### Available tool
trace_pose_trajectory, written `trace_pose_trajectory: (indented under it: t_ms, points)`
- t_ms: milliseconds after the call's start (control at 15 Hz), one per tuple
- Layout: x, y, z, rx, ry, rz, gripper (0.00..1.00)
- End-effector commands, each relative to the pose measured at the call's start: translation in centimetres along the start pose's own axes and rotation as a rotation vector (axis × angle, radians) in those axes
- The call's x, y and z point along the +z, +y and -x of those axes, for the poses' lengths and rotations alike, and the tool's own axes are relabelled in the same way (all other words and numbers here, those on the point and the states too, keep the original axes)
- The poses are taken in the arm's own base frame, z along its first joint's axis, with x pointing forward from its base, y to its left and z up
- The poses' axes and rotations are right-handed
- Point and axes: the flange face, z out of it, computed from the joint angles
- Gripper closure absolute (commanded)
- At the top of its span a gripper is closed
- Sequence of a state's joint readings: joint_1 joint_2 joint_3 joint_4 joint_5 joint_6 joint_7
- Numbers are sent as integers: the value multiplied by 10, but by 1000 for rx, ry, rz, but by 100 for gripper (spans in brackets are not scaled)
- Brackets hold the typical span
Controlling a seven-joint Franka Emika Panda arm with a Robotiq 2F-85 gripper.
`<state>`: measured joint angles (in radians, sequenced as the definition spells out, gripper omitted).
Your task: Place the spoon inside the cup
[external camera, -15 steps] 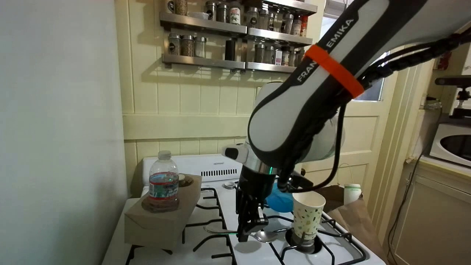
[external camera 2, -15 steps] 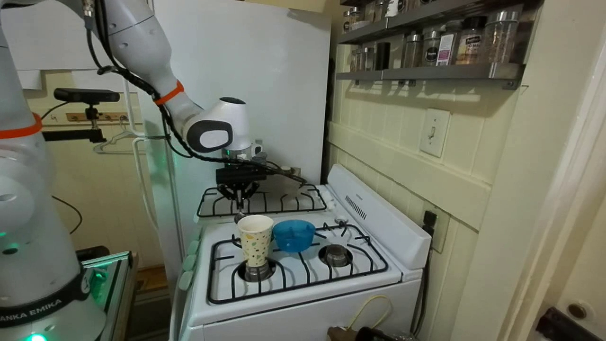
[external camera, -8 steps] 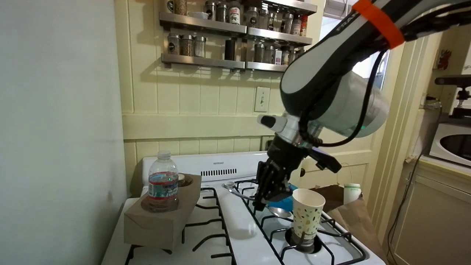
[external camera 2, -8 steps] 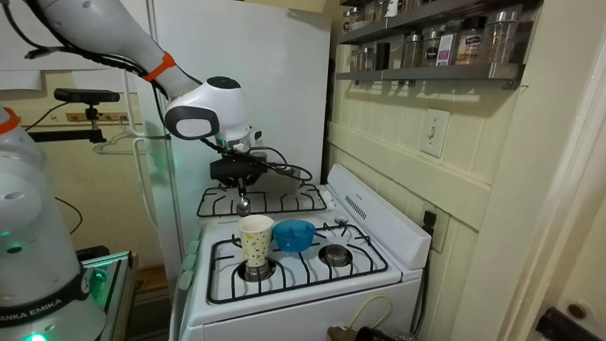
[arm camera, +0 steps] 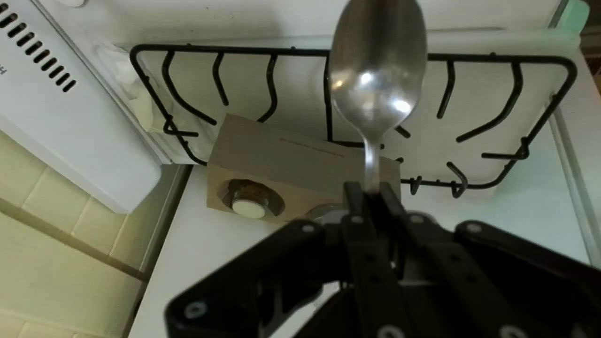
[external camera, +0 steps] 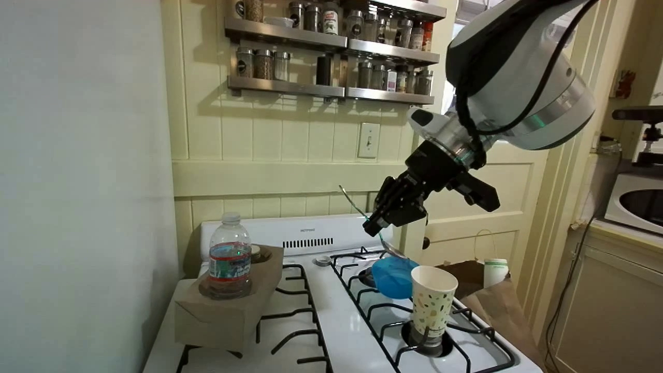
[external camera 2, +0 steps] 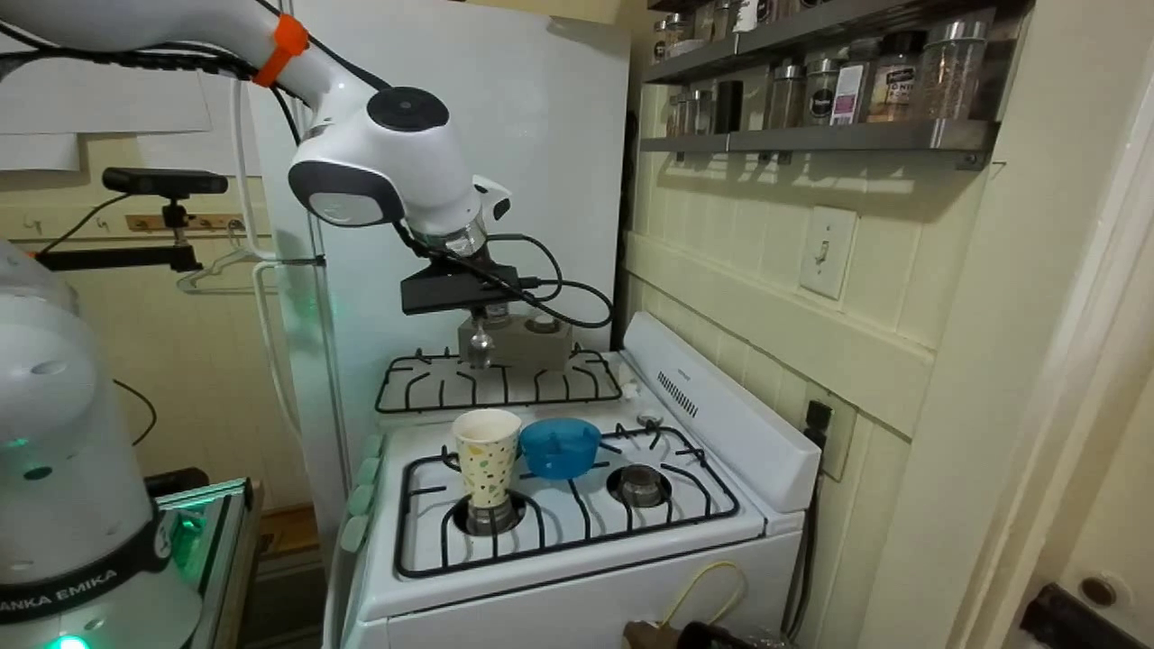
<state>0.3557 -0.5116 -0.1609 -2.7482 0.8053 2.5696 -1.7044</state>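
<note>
My gripper [external camera: 371, 228] is shut on the handle of the metal spoon [arm camera: 378, 70], high above the stove. The spoon slants: its handle end points up, and its bowl hangs lowest, on the cup's side in an exterior view [external camera: 393, 252]. The wrist view has the spoon's bowl standing out beyond the fingertips. The cream cup with a speckled pattern [external camera: 434, 305] stands upright on a burner, its mouth facing up. In an exterior view the cup [external camera 2: 488, 461] is nearer the camera and lower than the spoon. No contact shows between spoon and cup.
A low blue bowl [external camera 2: 560, 448] stands beside the cup. Black grates [external camera 2: 577, 505] cover the stove. A cardboard box [external camera: 217, 324] carries a water bottle [external camera: 229, 264] and a white-lidded jar [arm camera: 249, 209]. Spice shelves [external camera: 290, 85] hang on the wall.
The gripper has risen with the spoon and its wrist has tilted. The spoon has gone from nearly level and low over the stove to steeply slanted. The cup and blue bowl have stayed put.
</note>
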Motion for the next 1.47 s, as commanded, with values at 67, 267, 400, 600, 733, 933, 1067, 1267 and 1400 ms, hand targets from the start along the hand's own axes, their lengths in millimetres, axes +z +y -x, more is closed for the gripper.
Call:
trace_pose_trajectory:
  t_ms: [67, 267, 400, 600, 733, 933, 1067, 1267, 1400]
  points:
    - [-9, 8, 24, 91, 97, -9, 97]
    - [-15, 16, 45, 178, 101, 16, 97]
    - [-24, 22, 58, 223, 90, 48, 97]
    - [-31, 26, 71, 241, 76, 61, 97]
    - [-26, 25, 74, 234, 85, 39, 97]
    - [-16, 23, 80, 237, 96, 23, 97]
    - [-12, 23, 87, 267, 101, 21, 97]
    - [-5, 23, 95, 299, 85, 17, 97]
    - [-9, 24, 91, 320, 65, 13, 90]
